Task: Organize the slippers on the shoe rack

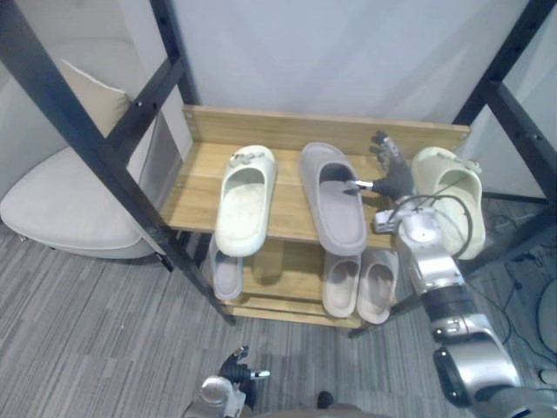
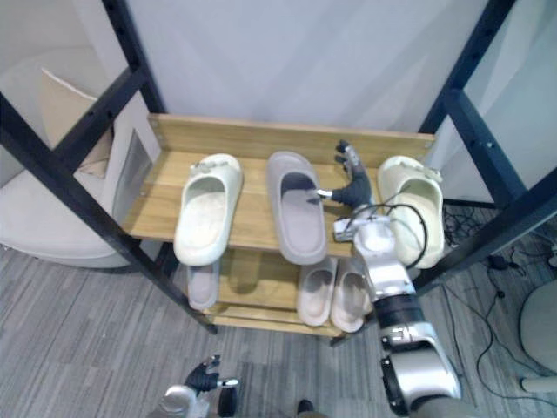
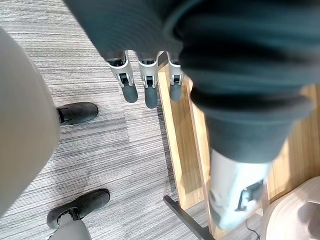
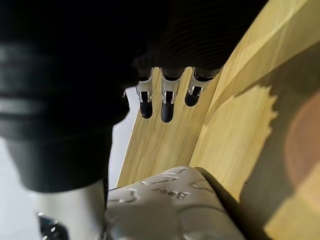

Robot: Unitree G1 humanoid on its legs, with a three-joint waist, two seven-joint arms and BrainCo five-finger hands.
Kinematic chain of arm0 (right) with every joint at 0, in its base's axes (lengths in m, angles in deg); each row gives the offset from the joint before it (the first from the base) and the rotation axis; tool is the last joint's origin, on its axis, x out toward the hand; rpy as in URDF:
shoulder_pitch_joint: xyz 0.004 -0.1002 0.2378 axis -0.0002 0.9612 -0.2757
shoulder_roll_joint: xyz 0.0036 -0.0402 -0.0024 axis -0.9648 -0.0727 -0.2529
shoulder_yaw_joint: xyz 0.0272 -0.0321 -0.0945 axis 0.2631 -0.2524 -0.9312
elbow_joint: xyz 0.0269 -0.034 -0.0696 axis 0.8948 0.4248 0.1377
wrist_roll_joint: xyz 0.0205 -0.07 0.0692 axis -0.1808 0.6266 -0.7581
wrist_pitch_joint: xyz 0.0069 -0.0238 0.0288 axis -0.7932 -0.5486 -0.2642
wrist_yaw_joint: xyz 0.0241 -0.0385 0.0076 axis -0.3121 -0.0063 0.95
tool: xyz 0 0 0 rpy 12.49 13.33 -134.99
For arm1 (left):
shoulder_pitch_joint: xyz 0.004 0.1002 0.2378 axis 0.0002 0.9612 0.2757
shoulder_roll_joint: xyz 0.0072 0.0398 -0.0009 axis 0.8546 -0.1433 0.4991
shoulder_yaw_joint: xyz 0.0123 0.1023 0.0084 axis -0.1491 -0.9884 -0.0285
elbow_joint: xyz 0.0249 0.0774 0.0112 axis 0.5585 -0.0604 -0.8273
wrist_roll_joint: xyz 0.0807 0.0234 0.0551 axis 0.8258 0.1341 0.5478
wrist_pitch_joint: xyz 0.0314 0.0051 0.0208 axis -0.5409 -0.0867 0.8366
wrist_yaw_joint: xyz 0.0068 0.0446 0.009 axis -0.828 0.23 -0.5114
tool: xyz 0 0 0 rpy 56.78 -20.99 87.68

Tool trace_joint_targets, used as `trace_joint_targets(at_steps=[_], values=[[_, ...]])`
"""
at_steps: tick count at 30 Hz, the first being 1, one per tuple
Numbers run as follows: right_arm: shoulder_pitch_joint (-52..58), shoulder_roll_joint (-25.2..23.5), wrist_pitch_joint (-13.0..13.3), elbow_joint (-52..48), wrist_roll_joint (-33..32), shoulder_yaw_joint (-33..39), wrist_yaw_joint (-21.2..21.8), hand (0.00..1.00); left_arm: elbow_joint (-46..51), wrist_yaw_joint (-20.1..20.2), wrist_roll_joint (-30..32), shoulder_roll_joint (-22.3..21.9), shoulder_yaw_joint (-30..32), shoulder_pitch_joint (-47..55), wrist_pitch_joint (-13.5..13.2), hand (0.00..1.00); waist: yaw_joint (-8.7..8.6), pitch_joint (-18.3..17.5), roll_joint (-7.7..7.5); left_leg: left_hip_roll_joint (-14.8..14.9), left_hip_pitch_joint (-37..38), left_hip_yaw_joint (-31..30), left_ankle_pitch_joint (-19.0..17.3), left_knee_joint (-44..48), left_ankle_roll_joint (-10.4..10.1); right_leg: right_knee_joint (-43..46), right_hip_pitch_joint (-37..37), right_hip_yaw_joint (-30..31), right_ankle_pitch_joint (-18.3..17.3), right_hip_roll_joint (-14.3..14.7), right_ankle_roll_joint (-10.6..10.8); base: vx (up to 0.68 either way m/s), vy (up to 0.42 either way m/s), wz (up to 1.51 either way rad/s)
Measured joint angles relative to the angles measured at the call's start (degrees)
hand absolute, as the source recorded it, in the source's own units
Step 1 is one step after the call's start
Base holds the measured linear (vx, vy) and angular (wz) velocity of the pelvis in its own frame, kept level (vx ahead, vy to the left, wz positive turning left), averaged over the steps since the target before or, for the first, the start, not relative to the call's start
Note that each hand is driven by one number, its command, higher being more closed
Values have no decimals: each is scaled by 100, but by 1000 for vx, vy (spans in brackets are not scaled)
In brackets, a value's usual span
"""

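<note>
The wooden shoe rack [image 1: 287, 131] carries three slippers on its top shelf: a white one [image 1: 245, 198] at the left, a grey one [image 1: 333, 196] in the middle and a cream one [image 1: 448, 196] at the right. My right hand [image 1: 392, 174] hovers open between the grey and cream slippers, fingers spread, thumb by the grey slipper's strap. Seen from the right wrist, the straight fingers [image 4: 167, 102] point along the shelf board above the grey slipper [image 4: 170, 205]. On the lower shelf lie a grey slipper [image 1: 226, 270] and a beige pair [image 1: 359, 283]. My left hand [image 1: 235, 370] hangs open, low before the rack.
Black metal frame posts [image 1: 96, 148] cross in front of the rack on both sides. A white cushioned chair [image 1: 61, 205] stands at the left. Grey carpet [image 1: 104, 331] lies before the rack, with two dark shoes [image 3: 75, 112] on it.
</note>
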Motion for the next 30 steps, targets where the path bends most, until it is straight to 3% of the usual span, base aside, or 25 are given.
trace_joint_targets(at_steps=[8, 9, 21, 30], values=[[-417, -94, -40, 243, 232, -276, 37, 0, -2, -4, -13, -2, 27, -36, 5, 0, 79, 14, -2, 5, -46, 70, 0, 0, 0, -3, -73, 71, 14, 8, -16, -1, 0, -4], [-481, -107, -62, 272, 248, -333, 68, 100, 1, -6, -34, -4, 32, -57, 3, 0, 139, 16, -4, 7, -46, 69, 0, -1, 0, -12, -67, 69, 16, 9, -18, 0, 0, 0], [-797, -355, -75, 631, 437, -462, 238, 100, 1, -6, -123, -7, 151, -88, 7, 0, 175, 105, -56, 16, 80, 63, 0, -3, -1, -107, 107, 48, 65, 13, -26, 0, 0, 0], [-260, -487, -52, 84, 425, -414, 323, 100, 5, -7, -109, -5, 202, -103, 16, 0, 169, 136, -89, 18, 125, 82, -2, -3, -4, -108, 153, 61, 59, 7, -20, 0, 0, 0]])
